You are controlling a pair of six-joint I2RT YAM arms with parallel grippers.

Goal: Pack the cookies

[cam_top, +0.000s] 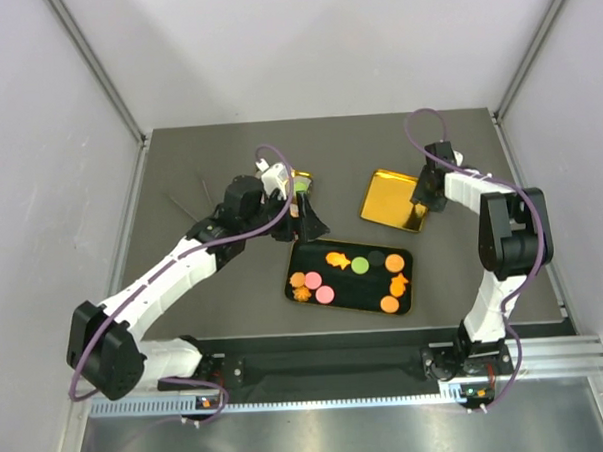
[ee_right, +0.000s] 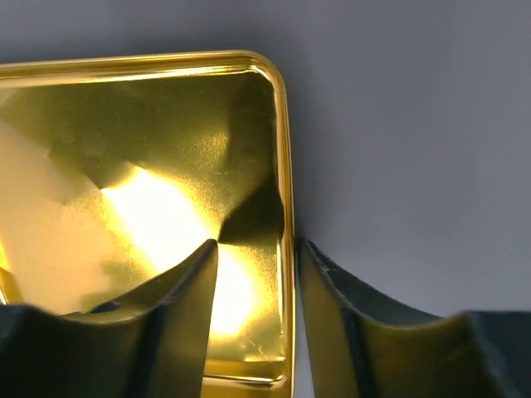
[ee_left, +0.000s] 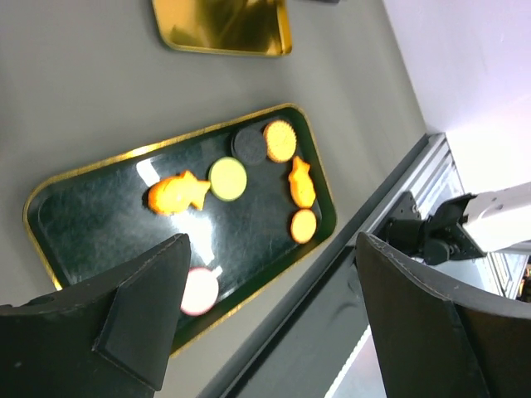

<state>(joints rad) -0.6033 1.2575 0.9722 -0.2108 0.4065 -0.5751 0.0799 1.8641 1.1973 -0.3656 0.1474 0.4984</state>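
The cookies [cam_top: 360, 265] lie in a black gold-rimmed tray [cam_top: 359, 289] at the table's middle: orange discs, pink ones, a green one, a dark one and some orange shaped pieces. In the left wrist view the tray [ee_left: 91, 224] shows a fish-like orange cookie [ee_left: 177, 193] and a pink one [ee_left: 199, 292]. My left gripper [cam_top: 300, 226] [ee_left: 272, 245] hangs open over the tray's far left corner, holding nothing. My right gripper [cam_top: 420, 196] [ee_right: 257, 245] straddles the right wall of an empty gold tin [cam_top: 390, 197] [ee_right: 124, 166]. Its jaws are narrowed, and a gap remains at the inner finger.
A green and gold object [cam_top: 301, 182] sits partly hidden behind my left wrist. Thin dark sticks [cam_top: 185, 203] lie at the back left. Grey walls close in three sides, and a metal rail [cam_top: 338, 370] runs along the near edge.
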